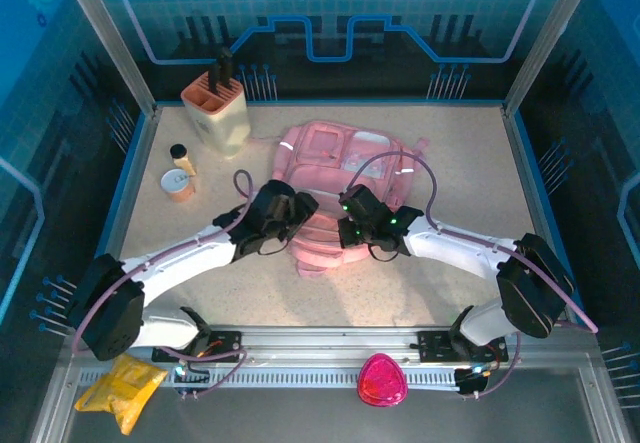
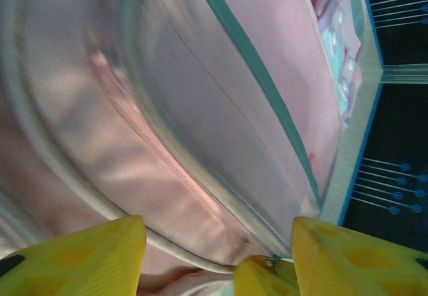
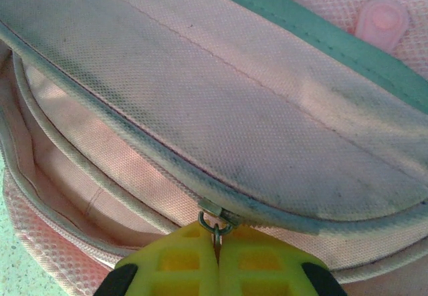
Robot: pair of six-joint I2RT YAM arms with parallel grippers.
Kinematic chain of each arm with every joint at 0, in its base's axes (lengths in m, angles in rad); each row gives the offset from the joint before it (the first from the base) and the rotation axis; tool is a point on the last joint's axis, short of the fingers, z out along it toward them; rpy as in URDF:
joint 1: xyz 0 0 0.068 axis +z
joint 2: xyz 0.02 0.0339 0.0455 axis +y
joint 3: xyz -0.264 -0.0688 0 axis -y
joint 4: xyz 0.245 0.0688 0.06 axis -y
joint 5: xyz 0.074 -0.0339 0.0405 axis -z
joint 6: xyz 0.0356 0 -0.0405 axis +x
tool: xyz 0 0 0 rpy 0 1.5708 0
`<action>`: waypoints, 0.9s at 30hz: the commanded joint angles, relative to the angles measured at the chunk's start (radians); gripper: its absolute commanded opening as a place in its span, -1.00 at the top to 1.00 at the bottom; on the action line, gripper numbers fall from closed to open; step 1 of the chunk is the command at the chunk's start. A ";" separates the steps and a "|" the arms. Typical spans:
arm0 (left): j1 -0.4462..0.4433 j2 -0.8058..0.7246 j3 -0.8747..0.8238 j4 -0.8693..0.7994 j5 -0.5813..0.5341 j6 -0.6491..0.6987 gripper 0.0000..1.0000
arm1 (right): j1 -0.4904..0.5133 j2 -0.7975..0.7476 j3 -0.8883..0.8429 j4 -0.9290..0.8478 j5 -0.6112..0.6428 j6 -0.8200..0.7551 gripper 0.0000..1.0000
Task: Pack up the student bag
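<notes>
— Where is the student bag [image 1: 335, 163]?
— In the middle of the table [image 1: 450, 163], under both my hands. My right gripper [image 3: 217, 232] is pinched tight on the small metal zipper pull [image 3: 215, 226] at the flap's edge. My left gripper [image 2: 217, 242] has its jaws apart, close over the bag's near-left side, holding nothing.
— What is it made of?
— Woven pink cloth, with pale piping [image 3: 100, 119] along the curved zip, a teal band [image 3: 301, 25] and mesh [image 3: 47, 256] lower down.

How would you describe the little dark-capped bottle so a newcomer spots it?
From the pink student bag mid-table, look left to the beige holder at the far-left corner. Just nearer sits a small yellowish bottle; unlike the round orange tub beside it, it is slim and dark-capped.
</notes>
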State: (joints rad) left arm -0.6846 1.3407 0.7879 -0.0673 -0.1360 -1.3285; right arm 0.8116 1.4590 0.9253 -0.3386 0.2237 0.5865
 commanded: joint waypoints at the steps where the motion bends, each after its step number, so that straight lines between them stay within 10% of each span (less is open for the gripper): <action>1: -0.045 0.080 0.034 0.091 -0.064 -0.132 -0.23 | 0.006 -0.021 -0.012 0.003 -0.009 0.010 1.00; 9: -0.074 0.277 0.144 0.111 -0.124 -0.175 0.04 | 0.004 -0.013 -0.013 0.015 0.008 0.004 1.00; 19: -0.054 0.321 0.177 -0.012 -0.262 -0.181 1.00 | -0.049 -0.043 -0.023 -0.033 0.038 -0.031 1.00; 27: 0.002 0.272 0.173 -0.115 -0.300 -0.115 1.00 | -0.161 -0.056 0.000 -0.087 0.039 -0.081 1.00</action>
State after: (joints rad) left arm -0.7372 1.6363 0.9596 -0.0296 -0.2958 -1.5085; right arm 0.6937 1.4414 0.9043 -0.3569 0.2016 0.5388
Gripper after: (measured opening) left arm 0.086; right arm 0.038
